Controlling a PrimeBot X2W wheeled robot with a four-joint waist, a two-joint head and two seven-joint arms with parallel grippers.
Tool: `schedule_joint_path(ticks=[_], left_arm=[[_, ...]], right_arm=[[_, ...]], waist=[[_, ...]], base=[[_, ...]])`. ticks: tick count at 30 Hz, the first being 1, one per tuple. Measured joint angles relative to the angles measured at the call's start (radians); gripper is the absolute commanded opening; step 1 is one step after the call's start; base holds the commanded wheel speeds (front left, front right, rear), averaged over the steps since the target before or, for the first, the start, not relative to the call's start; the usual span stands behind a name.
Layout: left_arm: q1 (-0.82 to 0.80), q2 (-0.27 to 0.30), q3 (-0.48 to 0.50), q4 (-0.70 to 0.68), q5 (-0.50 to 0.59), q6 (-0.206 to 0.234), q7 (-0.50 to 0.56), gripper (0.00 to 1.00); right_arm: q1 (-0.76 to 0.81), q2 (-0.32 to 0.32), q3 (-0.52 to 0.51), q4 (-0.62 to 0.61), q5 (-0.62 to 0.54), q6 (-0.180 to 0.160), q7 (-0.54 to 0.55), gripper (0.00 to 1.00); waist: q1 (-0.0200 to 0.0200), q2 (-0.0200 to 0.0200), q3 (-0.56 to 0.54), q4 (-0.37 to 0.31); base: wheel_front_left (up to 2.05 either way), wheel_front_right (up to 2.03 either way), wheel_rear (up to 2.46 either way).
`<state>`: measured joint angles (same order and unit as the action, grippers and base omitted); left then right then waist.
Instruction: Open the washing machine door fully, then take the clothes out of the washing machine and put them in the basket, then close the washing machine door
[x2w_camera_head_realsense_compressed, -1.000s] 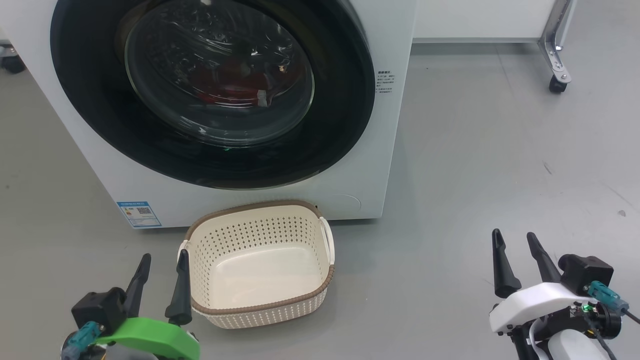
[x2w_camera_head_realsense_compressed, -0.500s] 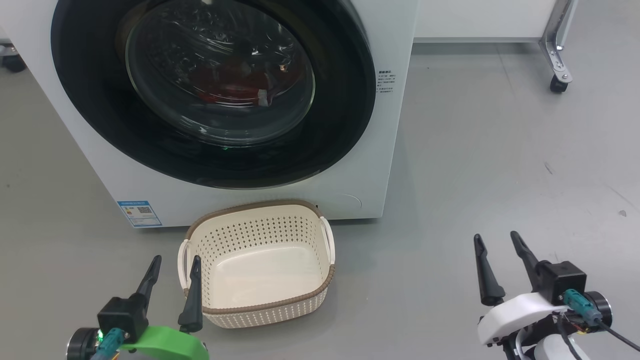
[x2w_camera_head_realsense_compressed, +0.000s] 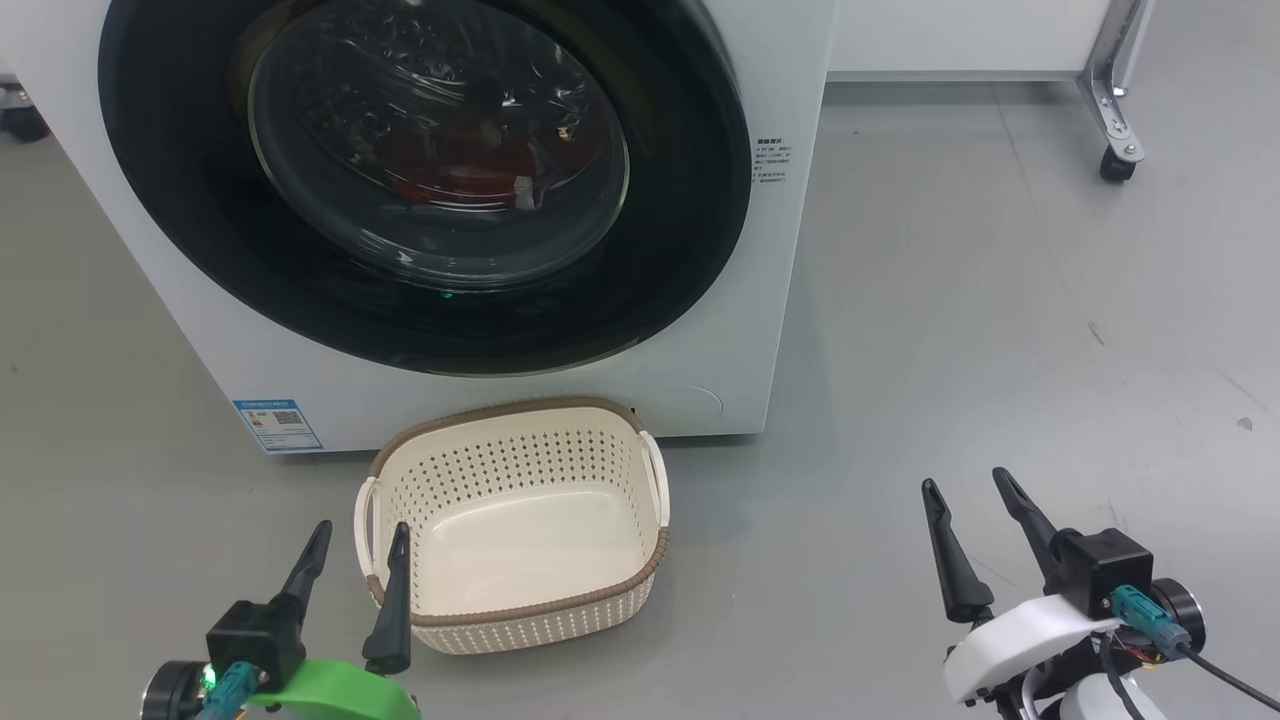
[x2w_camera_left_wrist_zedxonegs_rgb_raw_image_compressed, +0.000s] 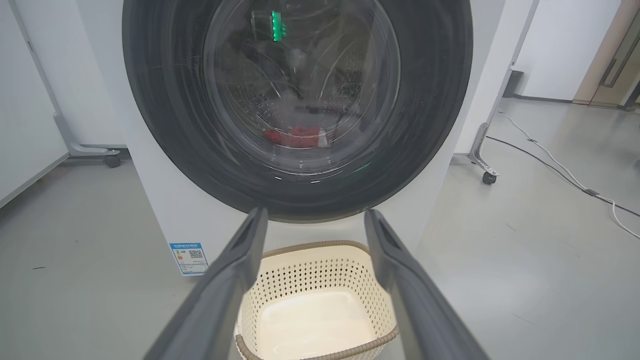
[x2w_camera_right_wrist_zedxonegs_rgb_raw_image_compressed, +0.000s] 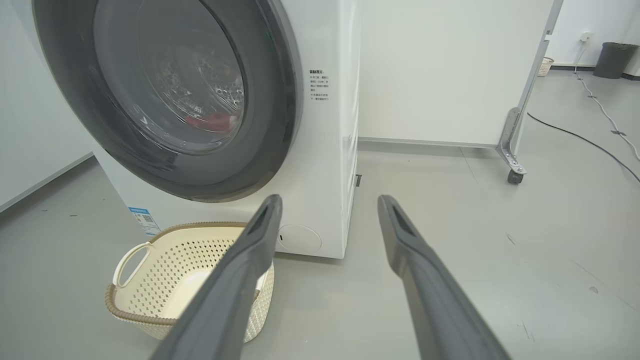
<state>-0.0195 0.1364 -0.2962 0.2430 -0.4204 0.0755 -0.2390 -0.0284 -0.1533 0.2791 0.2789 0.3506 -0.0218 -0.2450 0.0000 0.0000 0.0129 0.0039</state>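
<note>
Smooth grey floor; white wall panels behind; wheeled metal frame leg far right. Washing machine white, blue label low at front left. Washing machine door shut flat, glossy black rim. Clothes red, dim behind glass, low in drum. Basket cream, empty, on floor just beside machine front, below door. Left gripper fingers apart, holding nothing, at basket's near-left corner. Right gripper fingers apart, holding nothing, over bare floor well right of basket. Broad open floor right of machine.
</note>
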Motion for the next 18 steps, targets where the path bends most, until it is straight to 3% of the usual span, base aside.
schedule_joint_path(ticks=[18], left_arm=[[0.000,-0.003,0.003,0.016,-0.004,0.009,0.000,1.00]], right_arm=[[0.002,0.010,-0.016,0.004,-0.002,0.003,0.000,1.00]], waist=[[0.0000,0.0000,0.002,0.001]], base=[[0.00,0.00,0.00]])
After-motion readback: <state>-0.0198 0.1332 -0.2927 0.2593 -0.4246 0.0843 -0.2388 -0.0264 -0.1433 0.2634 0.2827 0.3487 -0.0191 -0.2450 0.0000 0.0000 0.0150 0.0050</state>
